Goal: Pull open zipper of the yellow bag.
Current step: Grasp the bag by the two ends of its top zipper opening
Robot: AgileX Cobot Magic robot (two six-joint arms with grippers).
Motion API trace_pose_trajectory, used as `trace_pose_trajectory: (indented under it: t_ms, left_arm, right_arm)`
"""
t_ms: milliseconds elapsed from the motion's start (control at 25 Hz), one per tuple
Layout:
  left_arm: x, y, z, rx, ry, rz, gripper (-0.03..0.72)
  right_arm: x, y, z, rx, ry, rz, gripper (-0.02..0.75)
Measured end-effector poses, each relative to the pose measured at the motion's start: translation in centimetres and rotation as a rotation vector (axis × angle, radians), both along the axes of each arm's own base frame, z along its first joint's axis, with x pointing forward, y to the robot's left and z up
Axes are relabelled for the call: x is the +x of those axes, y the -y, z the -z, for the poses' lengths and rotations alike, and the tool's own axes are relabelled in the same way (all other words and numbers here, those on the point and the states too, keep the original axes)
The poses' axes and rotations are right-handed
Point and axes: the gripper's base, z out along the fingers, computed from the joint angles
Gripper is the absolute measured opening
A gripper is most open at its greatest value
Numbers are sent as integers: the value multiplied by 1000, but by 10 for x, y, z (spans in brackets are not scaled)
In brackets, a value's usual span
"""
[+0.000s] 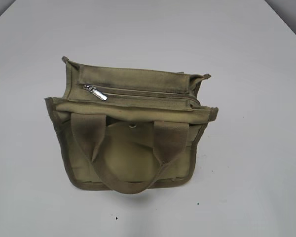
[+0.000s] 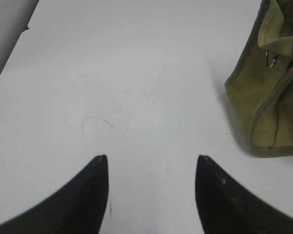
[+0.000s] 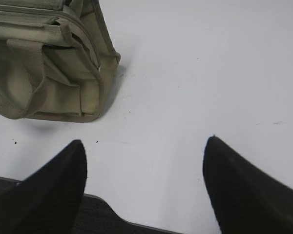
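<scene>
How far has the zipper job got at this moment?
Nothing is done: the zipper on the yellow bag looks closed, pull tab at its left end. Left gripper and right gripper hang open over bare table, holding nothing. Reaching, gripping and pulling remain.

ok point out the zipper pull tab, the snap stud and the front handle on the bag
zipper pull tab (image 1: 95,92), exterior view, middle of the silver tab
snap stud (image 1: 132,125), exterior view, centre of the round stud
front handle (image 1: 130,186), exterior view, bottom of the webbing loop

A plain white surface (image 1: 246,187) surrounds the bag, with faint pencil-like scribbles (image 2: 105,123) and a few tiny dark specks (image 3: 13,142) near its front edge.
</scene>
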Motion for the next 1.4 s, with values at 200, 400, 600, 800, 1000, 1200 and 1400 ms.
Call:
trace_pose_trajectory:
  t_ms: [200, 400, 600, 800, 1000, 1200, 1400]
  left_arm:
    - [0, 0, 0, 0, 0, 0, 436]
    - [0, 0, 0, 0, 0, 0, 436]
    - [0, 0, 0, 0, 0, 0, 436]
    - [0, 0, 0, 0, 0, 0, 436]
    - [0, 0, 0, 0, 0, 0, 436]
    - [0, 0, 0, 0, 0, 0, 436]
    - [2, 0, 0, 0, -14, 4, 433]
  right_arm:
    - [0, 0, 0, 0, 0, 0, 575]
    - [0, 0, 0, 0, 0, 0, 575]
    - [0, 0, 0, 0, 0, 0, 575]
    - [0, 0, 0, 0, 0, 0, 575]
    - [0, 0, 0, 0, 0, 0, 575]
    - [0, 0, 0, 0, 0, 0, 575]
    - [0, 0, 0, 4, 0, -3, 575]
